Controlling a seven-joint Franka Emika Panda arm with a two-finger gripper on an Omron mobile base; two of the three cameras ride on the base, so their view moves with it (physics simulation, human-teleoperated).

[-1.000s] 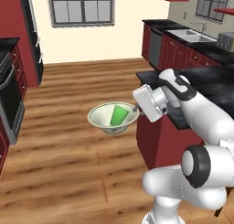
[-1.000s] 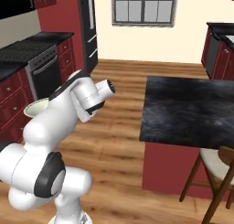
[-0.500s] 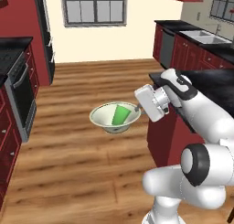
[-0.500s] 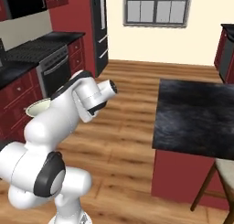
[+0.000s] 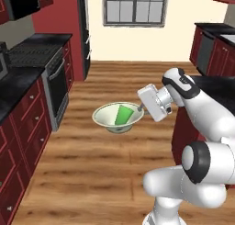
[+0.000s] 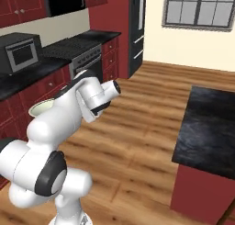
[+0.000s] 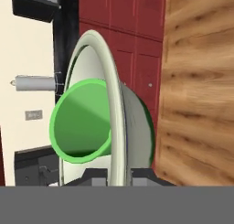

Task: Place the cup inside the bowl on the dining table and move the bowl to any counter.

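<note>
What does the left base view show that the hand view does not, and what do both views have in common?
Left base view: the whole bowl carried above the wooden floor, level, with the stove and window beyond. Hand view: the pincer with one fingertip on each side of the bowl's rim, shut on it, and red cabinets behind. Both: the green cup lying tilted inside the bowl.

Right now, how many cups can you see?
1. The green cup sits tilted inside the bowl, which the gripper holds by the rim above the floor. Others may be hidden.
</note>
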